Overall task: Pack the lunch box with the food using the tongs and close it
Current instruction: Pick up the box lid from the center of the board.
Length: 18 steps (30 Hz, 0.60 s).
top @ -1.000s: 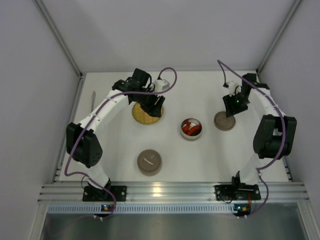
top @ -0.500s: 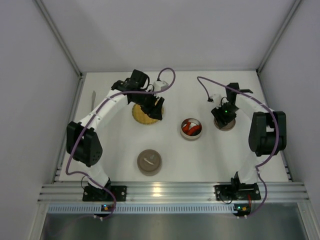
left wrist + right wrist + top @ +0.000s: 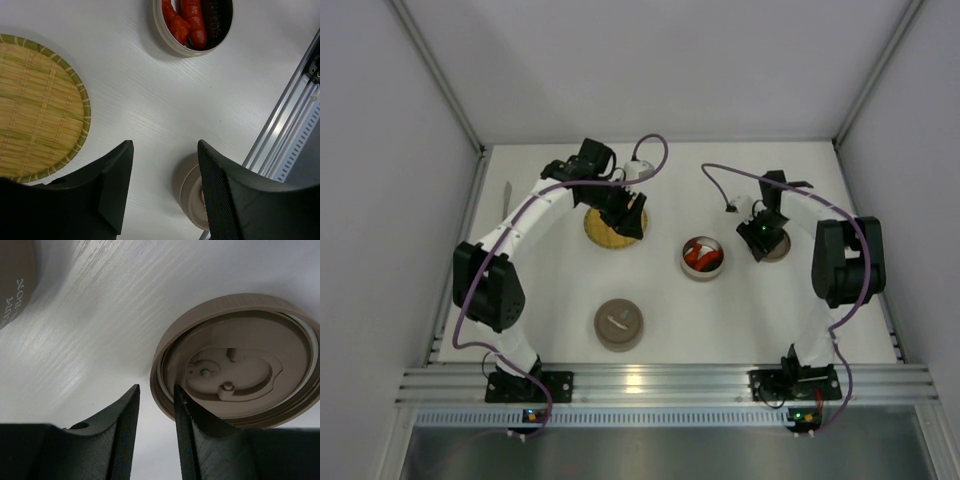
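The round lunch box [image 3: 702, 258] sits mid-table with red-orange food [image 3: 700, 257] inside. In the left wrist view the lunch box's rim [image 3: 161, 31] frames red food [image 3: 187, 20] beside a dark-wrapped piece [image 3: 216, 15]. Its brown lid [image 3: 235, 360] lies upside down to the right. My right gripper [image 3: 156, 388] straddles the lid's left rim, jaws narrow, with a gap still showing. My left gripper [image 3: 165, 145] hangs open and holds nothing, at the woven plate's [image 3: 40, 105] edge. The tongs [image 3: 506, 198] lie by the left wall.
A second round brown container [image 3: 619, 324] with a white piece on top stands near the front; in the left wrist view this container [image 3: 192, 192] shows behind my right finger. The metal rail [image 3: 285, 120] runs along the near edge. Walls enclose the table on three sides.
The right gripper has moved left across the lid to its left rim, and its jaws have narrowed. The left arm has barely shifted over the woven plate.
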Each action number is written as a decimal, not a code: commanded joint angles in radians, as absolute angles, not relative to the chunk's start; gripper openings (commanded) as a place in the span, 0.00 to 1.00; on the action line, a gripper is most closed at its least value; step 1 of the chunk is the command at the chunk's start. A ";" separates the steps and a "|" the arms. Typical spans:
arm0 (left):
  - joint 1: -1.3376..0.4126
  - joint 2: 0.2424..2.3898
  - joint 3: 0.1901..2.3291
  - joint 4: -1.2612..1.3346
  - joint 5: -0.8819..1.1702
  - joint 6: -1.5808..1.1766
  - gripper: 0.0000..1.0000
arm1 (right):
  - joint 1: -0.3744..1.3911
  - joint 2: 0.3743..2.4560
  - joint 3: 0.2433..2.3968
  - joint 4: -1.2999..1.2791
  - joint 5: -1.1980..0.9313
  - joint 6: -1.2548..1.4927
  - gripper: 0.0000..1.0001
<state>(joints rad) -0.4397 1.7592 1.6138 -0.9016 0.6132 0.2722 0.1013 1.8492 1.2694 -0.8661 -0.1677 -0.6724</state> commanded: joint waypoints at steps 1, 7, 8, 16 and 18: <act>-0.431 1.759 1.624 -0.887 0.641 0.285 0.59 | 0.127 1.867 1.244 -0.836 -0.179 -0.696 0.33; -0.425 1.752 1.621 -0.871 0.641 0.268 0.59 | 0.153 1.859 1.198 -0.835 -0.172 -0.701 0.26; -0.425 1.749 1.621 -0.870 0.643 0.267 0.60 | 0.158 1.859 1.192 -0.831 -0.169 -0.701 0.25; -0.423 1.718 1.615 -0.854 0.656 0.261 0.60 | 0.161 1.841 1.155 -0.821 -0.150 -0.703 0.04; -0.423 1.709 1.606 -0.838 0.667 0.261 0.59 | 0.160 1.824 1.173 -0.836 -0.158 -0.699 0.00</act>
<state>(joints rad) -0.4305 1.7588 1.6135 -0.8902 0.6189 0.2634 0.1452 1.8217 1.2026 -0.8463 -0.1322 -0.6960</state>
